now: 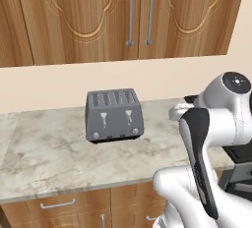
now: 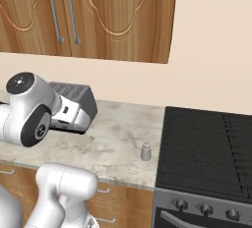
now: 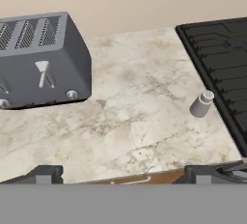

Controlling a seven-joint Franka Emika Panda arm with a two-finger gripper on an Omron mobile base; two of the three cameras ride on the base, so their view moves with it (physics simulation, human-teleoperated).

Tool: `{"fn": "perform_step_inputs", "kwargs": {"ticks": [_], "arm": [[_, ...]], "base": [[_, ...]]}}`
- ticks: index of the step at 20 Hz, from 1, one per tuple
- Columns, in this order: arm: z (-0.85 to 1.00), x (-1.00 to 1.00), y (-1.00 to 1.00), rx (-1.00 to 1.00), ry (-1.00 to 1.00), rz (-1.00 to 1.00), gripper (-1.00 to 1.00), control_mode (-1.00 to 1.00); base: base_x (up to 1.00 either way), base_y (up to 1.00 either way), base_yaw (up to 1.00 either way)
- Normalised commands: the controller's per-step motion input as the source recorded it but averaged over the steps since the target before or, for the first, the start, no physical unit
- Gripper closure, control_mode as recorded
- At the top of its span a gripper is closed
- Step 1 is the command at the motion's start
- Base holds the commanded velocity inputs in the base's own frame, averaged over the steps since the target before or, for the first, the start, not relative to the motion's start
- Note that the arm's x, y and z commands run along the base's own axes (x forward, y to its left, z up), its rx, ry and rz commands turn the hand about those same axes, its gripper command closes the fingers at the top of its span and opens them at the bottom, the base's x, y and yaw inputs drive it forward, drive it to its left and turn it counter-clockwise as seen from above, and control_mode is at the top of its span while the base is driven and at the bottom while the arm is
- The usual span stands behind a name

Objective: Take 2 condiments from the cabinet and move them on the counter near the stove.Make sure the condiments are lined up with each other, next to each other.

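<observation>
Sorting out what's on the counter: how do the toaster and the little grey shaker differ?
The toaster is dark grey, boxy and far larger; the grey shaker is light grey, a small cylinder with a paler cap. The toaster sits back by the wall, the shaker beside the stove. Both rest on the counter.

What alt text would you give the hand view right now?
A small light grey shaker bottle stands upright on the marbled counter, close beside the black stove grates at right. A grey four-slot toaster sits at left, and the open tool's dark fingertips frame the bottom edge.
</observation>
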Motion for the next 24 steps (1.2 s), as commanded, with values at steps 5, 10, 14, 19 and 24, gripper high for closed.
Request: {"fn": "perform_step_inputs", "kwargs": {"ticks": [5, 10, 14, 19, 24], "arm": [[0.27, -0.42, 0.0, 0.0, -0.02, 0.0, -1.0, -1.0], [0.03, -0.2, 0.0, 0.0, 0.0, 0.01, -1.0, -1.0], [0.0, 0.0, 0.0, 0.0, 0.0, 0.0, -1.0, 1.0], [0.0, 0.0, 0.0, 0.0, 0.0, 0.0, -1.0, 1.0], [0.0, 0.0, 0.0, 0.0, 0.0, 0.0, -1.0, 1.0]], "base": [[0.0, 0.0, 0.0], [0.0, 0.0, 0.0], [-0.07, -0.03, 0.02], [-0.88, -0.4, 0.09], [-1.0, -0.75, 0.0]]}}
